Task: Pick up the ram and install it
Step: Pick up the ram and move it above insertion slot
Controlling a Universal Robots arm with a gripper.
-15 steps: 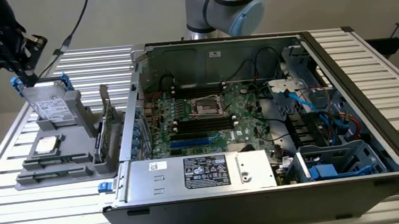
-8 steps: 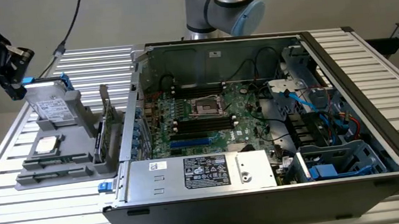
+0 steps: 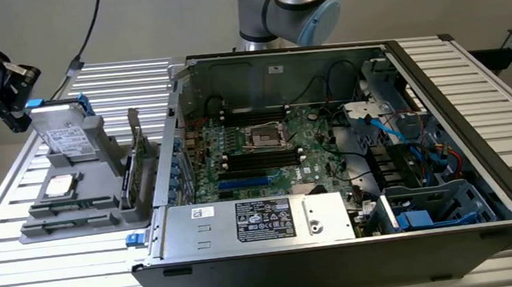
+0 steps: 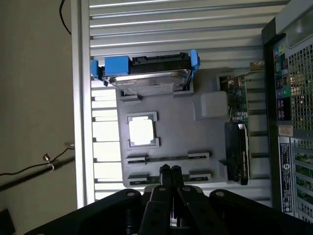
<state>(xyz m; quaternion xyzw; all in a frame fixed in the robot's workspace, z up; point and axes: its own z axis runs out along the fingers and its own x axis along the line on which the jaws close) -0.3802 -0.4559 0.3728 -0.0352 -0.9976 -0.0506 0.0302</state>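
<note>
— Checked the fingers point(image 4: 165, 173)?
— Shut tight, empty, over the gray holder point(image 4: 186, 128).
— Found the ram point(image 4: 168, 157)?
— Seemingly stood edgewise in its slot, by the tabletop's point(image 4: 146, 34) edge at the exterior view's left.

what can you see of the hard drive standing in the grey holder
The hard drive is a silver metal box with a pale label on its face, clipped into a blue plastic frame whose tabs stick out at both sides. It stands on edge, leaning back, in a slot at one end of the grey holder.
</note>
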